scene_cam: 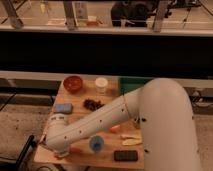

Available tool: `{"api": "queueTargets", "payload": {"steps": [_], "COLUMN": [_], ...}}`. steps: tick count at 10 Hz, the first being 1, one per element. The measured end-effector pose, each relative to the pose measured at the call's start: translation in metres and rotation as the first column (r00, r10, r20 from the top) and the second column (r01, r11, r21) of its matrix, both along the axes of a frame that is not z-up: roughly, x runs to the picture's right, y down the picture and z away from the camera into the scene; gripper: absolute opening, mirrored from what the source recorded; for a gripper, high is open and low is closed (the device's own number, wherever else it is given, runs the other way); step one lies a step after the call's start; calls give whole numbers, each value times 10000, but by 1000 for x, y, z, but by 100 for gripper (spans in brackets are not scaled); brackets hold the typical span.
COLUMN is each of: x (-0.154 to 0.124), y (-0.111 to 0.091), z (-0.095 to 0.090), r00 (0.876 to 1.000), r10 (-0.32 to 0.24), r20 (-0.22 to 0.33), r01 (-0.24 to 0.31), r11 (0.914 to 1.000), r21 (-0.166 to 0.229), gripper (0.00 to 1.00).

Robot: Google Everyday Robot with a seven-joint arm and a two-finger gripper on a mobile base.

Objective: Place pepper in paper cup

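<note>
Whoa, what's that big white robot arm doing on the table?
The robot's arm stretches across the wooden table to its near left corner. There the gripper sits low, right beside the little red-orange pepper. Whether it has hold of the pepper cannot be seen. The paper cup stands on the far side, next to a red-brown bowl, so the pepper is not in the cup yet.

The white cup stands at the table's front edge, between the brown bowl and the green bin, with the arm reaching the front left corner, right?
Not the front: the camera view shows the paper cup at the far edge, between the brown bowl and green bin. The gripper is indeed at the front left corner.
</note>
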State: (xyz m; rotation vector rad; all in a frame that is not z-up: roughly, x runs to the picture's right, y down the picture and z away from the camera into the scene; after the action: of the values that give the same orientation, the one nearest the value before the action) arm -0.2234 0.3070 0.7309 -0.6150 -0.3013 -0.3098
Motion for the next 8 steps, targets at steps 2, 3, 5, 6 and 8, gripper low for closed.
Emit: {"api": "queueTargets", "payload": {"steps": [2, 3, 5, 6, 8], "x": [6, 8, 13, 17, 20], "y": [-7, -13, -34, -51, -75], "z": [-2, -6, -22, -34, -52], "r00": [9997, 9988, 9932, 9875, 9733], "r10": [228, 431, 943, 1264, 1716], "r20": [89, 245, 678, 945, 1525], "r01": [-226, -424, -901, -1191, -1560], "r11": [9996, 9986, 9940, 9897, 9817], "r21": [-162, -309, -613, -790, -1091], "gripper": [17, 17, 17, 17, 17]}}
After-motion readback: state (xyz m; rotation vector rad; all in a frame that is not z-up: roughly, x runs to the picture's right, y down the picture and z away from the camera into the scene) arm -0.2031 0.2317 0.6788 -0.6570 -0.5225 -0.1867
